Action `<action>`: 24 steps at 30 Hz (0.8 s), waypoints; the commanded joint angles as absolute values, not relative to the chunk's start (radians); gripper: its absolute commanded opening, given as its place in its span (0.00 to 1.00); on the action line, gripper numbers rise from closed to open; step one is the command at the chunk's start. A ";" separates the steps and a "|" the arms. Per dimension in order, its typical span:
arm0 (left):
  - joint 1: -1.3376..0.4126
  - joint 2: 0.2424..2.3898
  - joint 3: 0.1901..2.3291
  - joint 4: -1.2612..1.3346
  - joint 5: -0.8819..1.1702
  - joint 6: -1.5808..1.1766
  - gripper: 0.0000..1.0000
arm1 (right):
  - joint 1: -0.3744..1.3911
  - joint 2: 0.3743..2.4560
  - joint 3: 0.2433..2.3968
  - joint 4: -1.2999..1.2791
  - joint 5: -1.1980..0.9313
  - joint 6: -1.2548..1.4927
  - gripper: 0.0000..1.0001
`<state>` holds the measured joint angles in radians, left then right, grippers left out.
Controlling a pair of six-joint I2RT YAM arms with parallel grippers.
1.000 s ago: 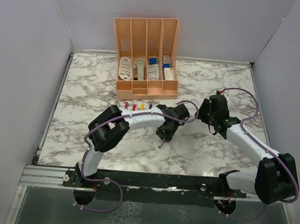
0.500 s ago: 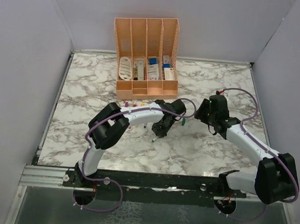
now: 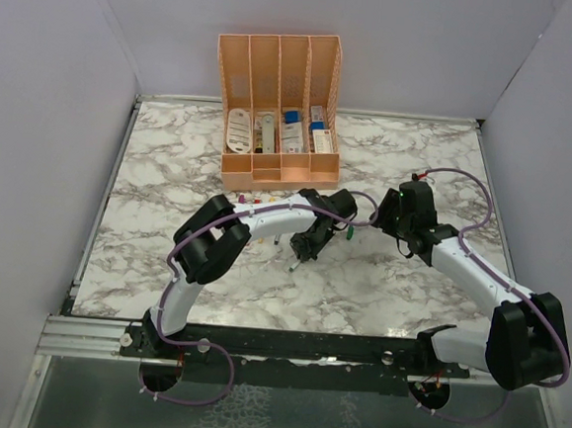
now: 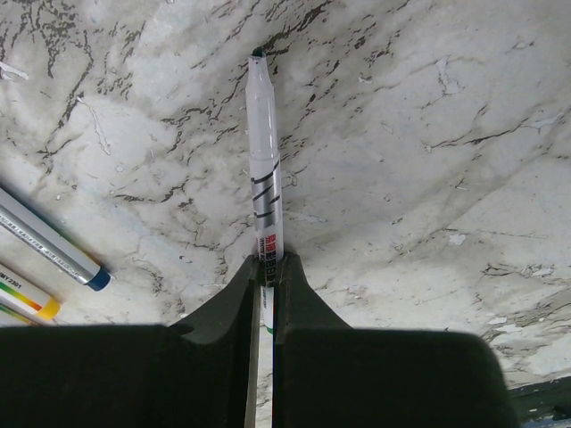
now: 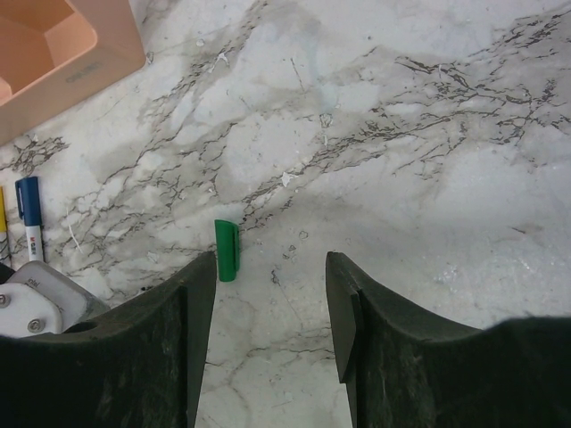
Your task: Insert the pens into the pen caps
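My left gripper (image 4: 266,260) is shut on a grey-white pen (image 4: 262,152) with a dark green tip, which points away from the jaws just above the marble. In the top view the left gripper (image 3: 301,248) holds this pen (image 3: 292,264) slanting toward the table. A green cap (image 5: 227,250) lies on the marble by the left finger of my open, empty right gripper (image 5: 270,267). In the top view the cap (image 3: 350,234) lies between the two grippers, with the right gripper (image 3: 383,220) to its right. Blue-tipped (image 4: 53,250) and yellow-tipped (image 4: 27,299) pens lie at lower left.
A peach organiser (image 3: 275,169) with boxes and cards stands at the back centre; its corner shows in the right wrist view (image 5: 62,45). Small coloured caps (image 3: 252,200) lie in a row in front of it, partly hidden by the left arm. Grey walls enclose the table.
My left gripper has moved a little to the left with the pen. The green cap, hidden under the left wrist one second ago, now shows. The right gripper has barely moved.
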<state>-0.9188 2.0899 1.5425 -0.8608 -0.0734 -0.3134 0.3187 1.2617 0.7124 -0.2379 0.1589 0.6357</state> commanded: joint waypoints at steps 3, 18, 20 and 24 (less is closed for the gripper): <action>-0.907 2.219 1.447 -0.845 -0.105 -0.277 0.00 | 0.313 1.264 0.702 -0.214 0.139 0.637 0.51; -0.856 1.987 1.500 -0.851 -0.137 -0.310 0.00 | 0.314 1.330 0.694 -0.198 0.077 0.566 0.45; -0.856 1.955 1.517 -0.862 -0.148 -0.311 0.00 | 0.316 1.334 0.694 -0.184 0.056 0.558 0.44; -0.856 1.891 1.539 -0.870 -0.165 -0.325 0.00 | 0.323 1.360 0.721 -0.183 0.051 0.536 0.44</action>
